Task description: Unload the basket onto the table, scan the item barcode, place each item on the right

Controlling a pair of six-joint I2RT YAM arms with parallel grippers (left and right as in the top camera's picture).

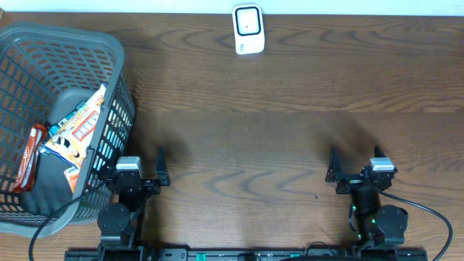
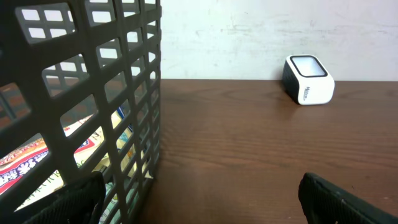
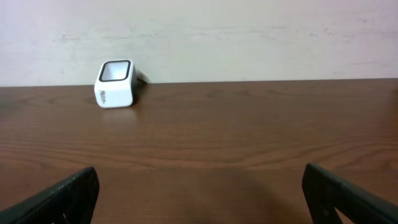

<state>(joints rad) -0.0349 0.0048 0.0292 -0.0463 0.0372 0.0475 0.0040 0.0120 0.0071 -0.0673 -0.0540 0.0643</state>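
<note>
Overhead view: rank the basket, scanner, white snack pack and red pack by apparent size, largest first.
1. Basket
2. White snack pack
3. Scanner and red pack: they look about alike, and the red pack is partly hidden, so unranked.

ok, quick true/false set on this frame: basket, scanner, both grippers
1. The snack packets lie inside the basket. True.
2. The scanner sits in the basket. False: it stands on the table at the far edge, apart from the basket.
3. The left gripper holds a packet. False: it is open and empty.
4. The right gripper is open with nothing between its fingers. True.
5. The basket is next to the right gripper. False: it is beside the left gripper, on the left side of the table.
</note>
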